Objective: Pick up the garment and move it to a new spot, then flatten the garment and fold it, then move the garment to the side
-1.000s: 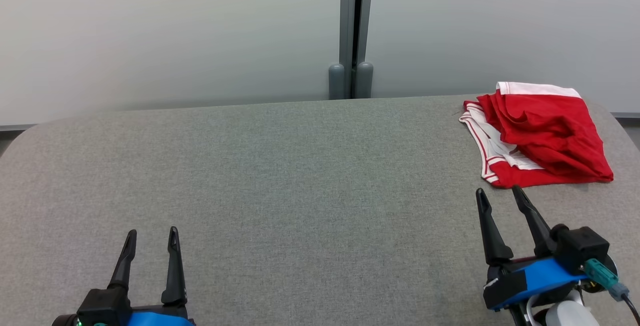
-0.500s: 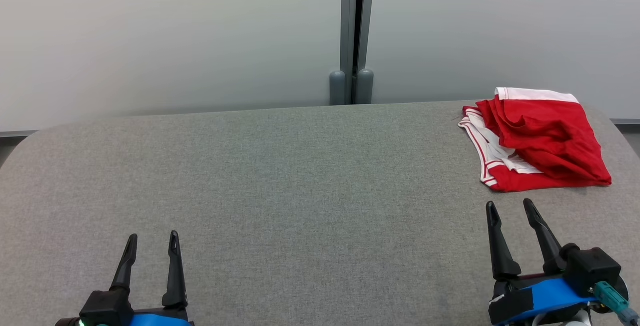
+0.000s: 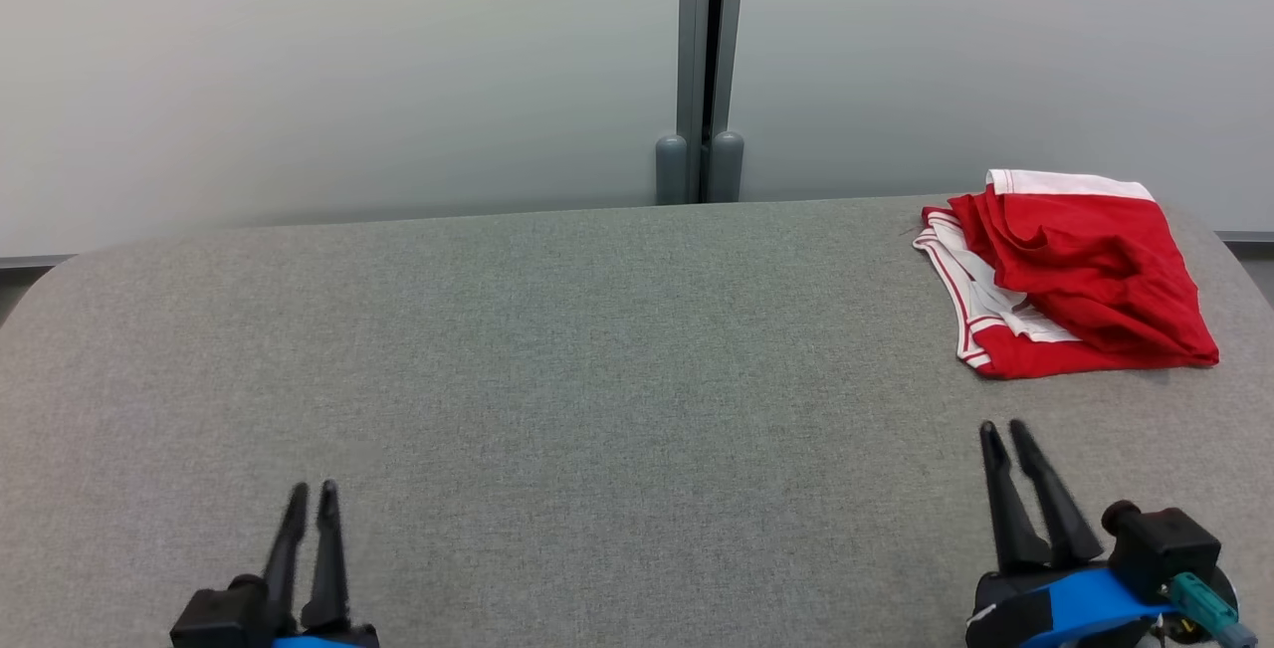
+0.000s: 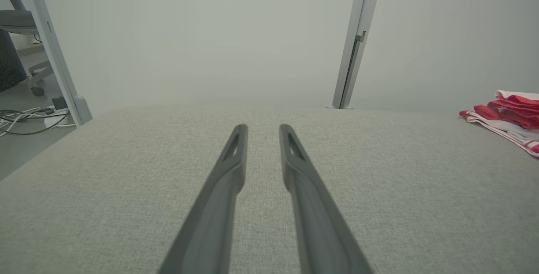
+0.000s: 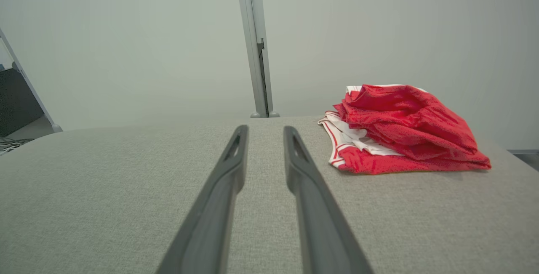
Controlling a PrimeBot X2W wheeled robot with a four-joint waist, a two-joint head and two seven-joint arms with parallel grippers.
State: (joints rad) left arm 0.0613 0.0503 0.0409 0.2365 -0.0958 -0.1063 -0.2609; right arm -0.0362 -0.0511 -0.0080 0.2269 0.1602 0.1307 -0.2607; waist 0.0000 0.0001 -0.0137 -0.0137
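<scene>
Grey fabric tabletop point(image 3: 597, 349), frosted panels point(image 3: 299, 61) behind, red garment point(image 3: 1085, 270) far right, left hand point(image 3: 314, 486) and right hand point(image 3: 1000, 425) slightly parted

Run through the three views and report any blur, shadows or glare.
Head view: soft, even light and no glare; a thin shadow lies along the near edge of the red garment, and the left end effector looks slightly smeared. Left wrist view: the same end effector goes soft toward the bottom edge. Right wrist view: the garment is sharp, casting a faint shadow on the table; the right end effector blurs near the lens.
</scene>
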